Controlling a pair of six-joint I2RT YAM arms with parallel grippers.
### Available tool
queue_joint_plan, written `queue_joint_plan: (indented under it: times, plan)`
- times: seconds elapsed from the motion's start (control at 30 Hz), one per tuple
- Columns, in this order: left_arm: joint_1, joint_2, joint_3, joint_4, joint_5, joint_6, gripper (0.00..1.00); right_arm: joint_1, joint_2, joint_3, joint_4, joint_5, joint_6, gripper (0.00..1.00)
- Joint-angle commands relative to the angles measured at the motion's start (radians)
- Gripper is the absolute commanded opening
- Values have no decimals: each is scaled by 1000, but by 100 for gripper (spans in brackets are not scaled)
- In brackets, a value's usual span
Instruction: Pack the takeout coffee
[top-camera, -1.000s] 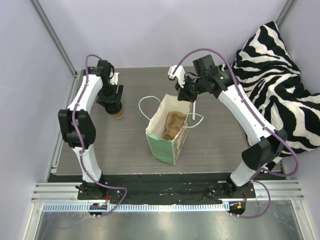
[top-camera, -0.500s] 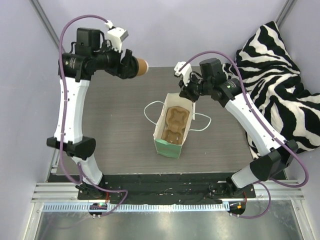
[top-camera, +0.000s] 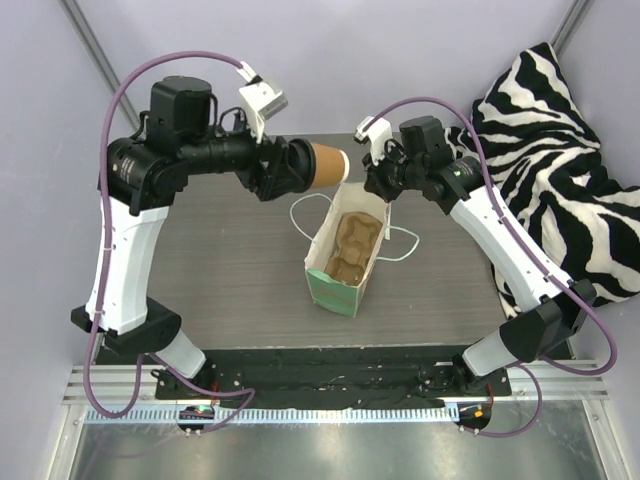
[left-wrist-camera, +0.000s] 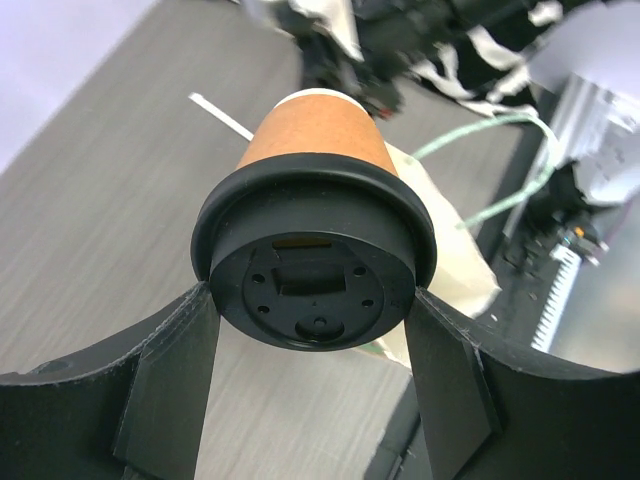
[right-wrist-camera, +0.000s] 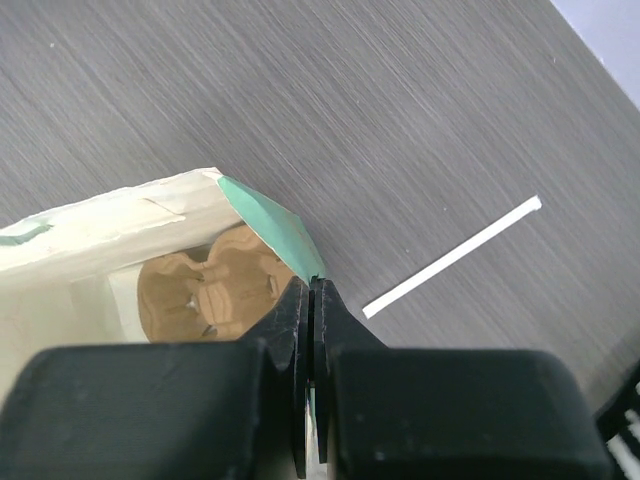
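Observation:
The takeout coffee (top-camera: 328, 165), a tan paper cup with a black lid (left-wrist-camera: 315, 270), hangs on its side in the air just left of the bag's far rim, its base pointing right. My left gripper (top-camera: 300, 168) is shut on the lid, one finger (left-wrist-camera: 170, 380) on each side. The mint-green paper bag (top-camera: 335, 290) stands open mid-table with a brown pulp carrier (top-camera: 352, 245) inside. At the bag's far right corner my right gripper (top-camera: 378, 190) is shut on the green rim (right-wrist-camera: 275, 225). The carrier (right-wrist-camera: 210, 285) shows below that rim.
A zebra-patterned cloth (top-camera: 550, 150) fills the back right corner. White string handles (top-camera: 400, 240) loop out on both sides of the bag. A thin white strip (right-wrist-camera: 450, 257) lies flat on the grey table (top-camera: 220, 280) just right of the bag's far end.
My left arm has lifted the cup off the table at the left, tipped it sideways and carried it right toward the bag. The right gripper has kept hold of the rim, and the bag stands straighter.

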Motion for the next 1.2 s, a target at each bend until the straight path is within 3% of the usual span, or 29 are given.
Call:
queue_joint_plan:
  times: [0.0,0.13,0.3,0.63,0.83,1.17]
  plan:
    - [-77,5,0,-76,19,35,0,-1,-16,29,53,73,119,1]
    - [-161,23,-9,-114,-38,47,0,-1,-24,45,52,95,193,1]
    - [-264,32,-81,-94,-205,70,0,-1,-64,26,65,96,268,1]
    - [-358,-35,-473,155,-464,92,0,-1,-207,-149,159,35,349,1]
    - [-361,-58,-647,344,-495,99,0,-2,-248,-215,178,0,348,1]
    - [-364,-34,-728,468,-466,107,0,-10,-296,-282,200,-54,331,1]
